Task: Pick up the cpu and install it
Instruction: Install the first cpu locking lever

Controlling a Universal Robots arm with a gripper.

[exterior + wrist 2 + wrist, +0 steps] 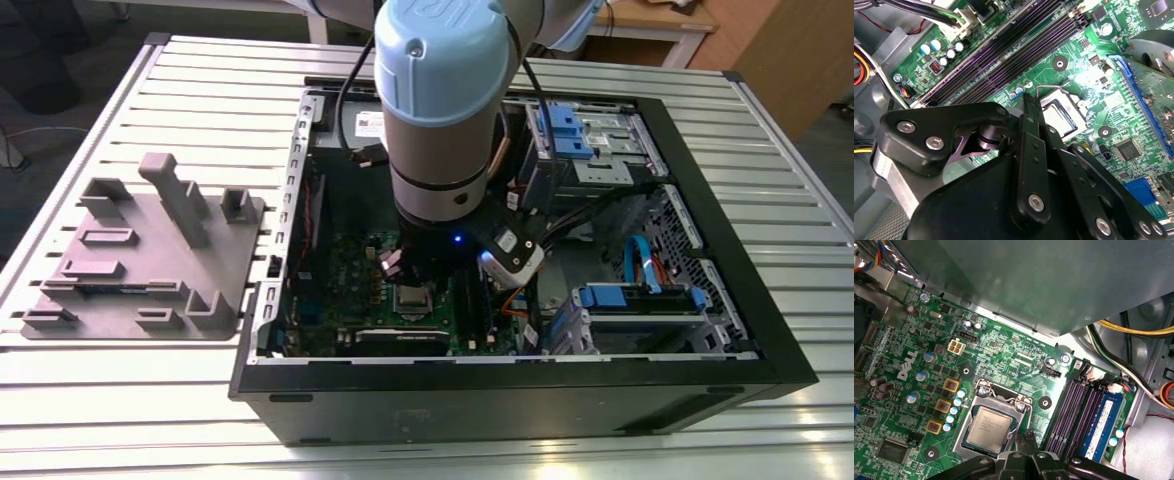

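The robot arm's black gripper point(1026, 440) hovers with fingertips pressed together and nothing held, just beside the small square silvery-grey cpu point(990, 426), which lies flat in its metal socket frame point(989, 392) on the green motherboard point(1019, 365). Beyond the cpu run purple memory slots point(1076, 410). Outside the open black computer case point(747, 330), well apart from the cpu, a grey moulded plastic fixture plate point(140, 255) rests on the slatted metal table point(787, 150).
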